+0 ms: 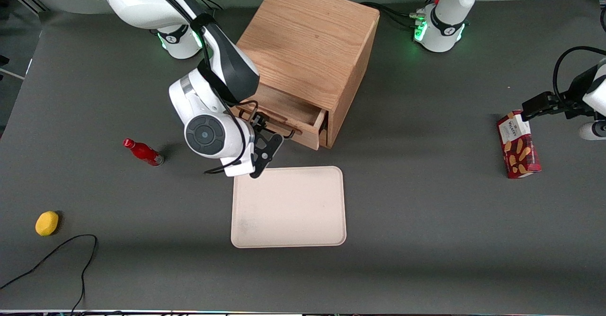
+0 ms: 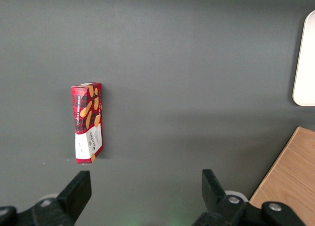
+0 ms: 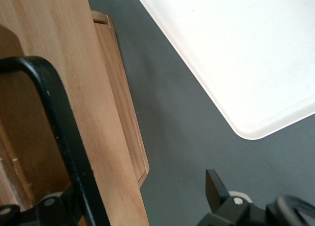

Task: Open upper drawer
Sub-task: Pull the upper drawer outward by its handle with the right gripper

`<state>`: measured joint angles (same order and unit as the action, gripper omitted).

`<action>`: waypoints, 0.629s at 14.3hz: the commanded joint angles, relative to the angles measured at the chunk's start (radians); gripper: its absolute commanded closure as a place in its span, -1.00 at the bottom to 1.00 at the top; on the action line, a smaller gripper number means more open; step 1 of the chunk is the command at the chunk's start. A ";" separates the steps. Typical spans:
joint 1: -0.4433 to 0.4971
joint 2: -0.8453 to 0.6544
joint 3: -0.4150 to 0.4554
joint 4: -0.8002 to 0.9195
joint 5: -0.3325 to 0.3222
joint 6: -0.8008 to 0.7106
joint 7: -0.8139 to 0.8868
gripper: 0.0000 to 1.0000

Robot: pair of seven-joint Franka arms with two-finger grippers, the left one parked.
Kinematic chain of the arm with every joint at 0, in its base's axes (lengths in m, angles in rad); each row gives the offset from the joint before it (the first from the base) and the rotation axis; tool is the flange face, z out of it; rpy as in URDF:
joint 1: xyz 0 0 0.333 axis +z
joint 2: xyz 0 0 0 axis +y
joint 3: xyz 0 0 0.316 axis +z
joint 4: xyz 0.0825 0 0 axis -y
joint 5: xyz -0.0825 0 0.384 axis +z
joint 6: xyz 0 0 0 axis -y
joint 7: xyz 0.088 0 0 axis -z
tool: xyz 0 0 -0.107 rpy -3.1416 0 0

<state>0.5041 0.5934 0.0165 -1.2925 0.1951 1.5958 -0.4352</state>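
The oak cabinet [image 1: 307,41] stands at the middle of the table. Its upper drawer [image 1: 310,138] is pulled partway out toward the front camera, and its shallow tray body shows. My right gripper [image 1: 267,140] is open at the drawer's front, by the thin black wire handle [image 1: 284,131]. In the right wrist view the gripper [image 3: 142,186] straddles the edge of the drawer front [image 3: 88,88]. The black handle [image 3: 54,127] runs close by one finger and the other finger [image 3: 216,189] hangs free over the table. The lower drawer is hidden in the front view.
A cream tray [image 1: 289,207] lies flat just in front of the drawer, near the gripper; it also shows in the right wrist view [image 3: 236,48]. A red bottle [image 1: 143,152], a lemon [image 1: 47,223] and a black cable [image 1: 71,254] lie toward the working arm's end. A biscuit box [image 1: 518,144] lies toward the parked arm's end.
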 commanded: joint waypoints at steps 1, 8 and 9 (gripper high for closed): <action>-0.016 0.025 -0.003 0.041 0.017 -0.005 -0.019 -1.00; -0.056 0.043 -0.003 0.071 0.020 0.016 -0.013 -1.00; -0.058 0.043 -0.003 0.075 0.020 0.018 -0.013 -1.00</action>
<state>0.4550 0.6118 0.0156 -1.2639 0.1951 1.6122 -0.4352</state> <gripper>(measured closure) 0.000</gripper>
